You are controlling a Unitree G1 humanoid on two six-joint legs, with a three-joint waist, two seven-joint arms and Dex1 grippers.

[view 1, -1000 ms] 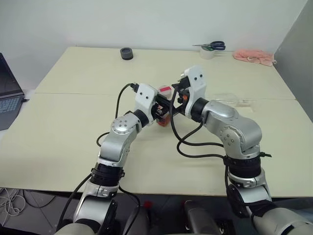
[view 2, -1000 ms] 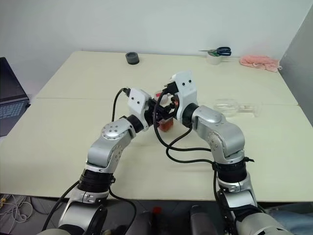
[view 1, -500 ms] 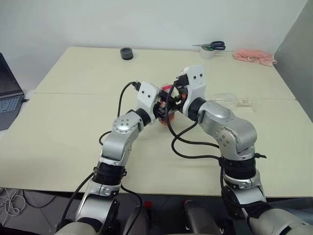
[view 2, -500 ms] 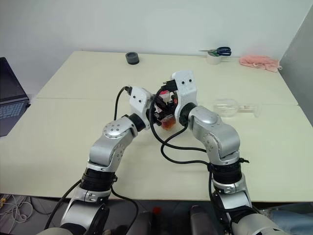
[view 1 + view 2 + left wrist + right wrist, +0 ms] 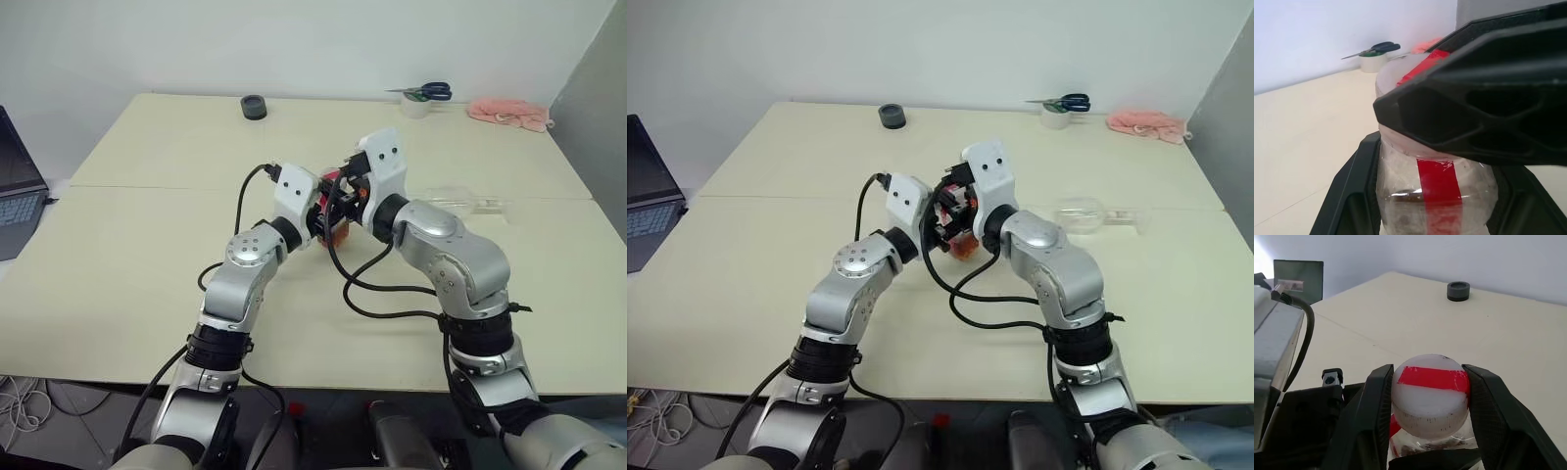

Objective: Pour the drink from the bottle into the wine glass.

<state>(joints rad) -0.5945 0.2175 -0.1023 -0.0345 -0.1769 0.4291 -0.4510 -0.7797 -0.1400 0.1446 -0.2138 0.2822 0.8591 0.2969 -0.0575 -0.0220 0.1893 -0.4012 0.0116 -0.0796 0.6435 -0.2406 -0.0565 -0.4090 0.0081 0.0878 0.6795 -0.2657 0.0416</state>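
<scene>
Currently, item 1, the bottle [image 5: 1435, 191]: upright above the middle of the desk [image 5: 147, 255], its body clamped in your left pincer [image 5: 1432, 205], with a little of the drink [image 5: 1410, 198] showing dark low inside it. Item 2, the right pincer [image 5: 1430, 401]: a second ago it stood wide beside the neck; it has since narrowed, and its 2 fingers [image 5: 1374, 411] now bracket the red-and-white cap [image 5: 1430, 394], touching its sides. You can now call that a grip, since the closing has stopped on the cap. Item 3, the wine glass [image 5: 465, 203]: lying on its side on the desk, well apart to your right, untouched. Meaning for the task: you are at the cap-removal step, with pouring not begun; judge the job as early. Expect to need a twist from the right wrist while the left holds the body steady, and note that the glass must be stood upright before any drink can go in.
</scene>
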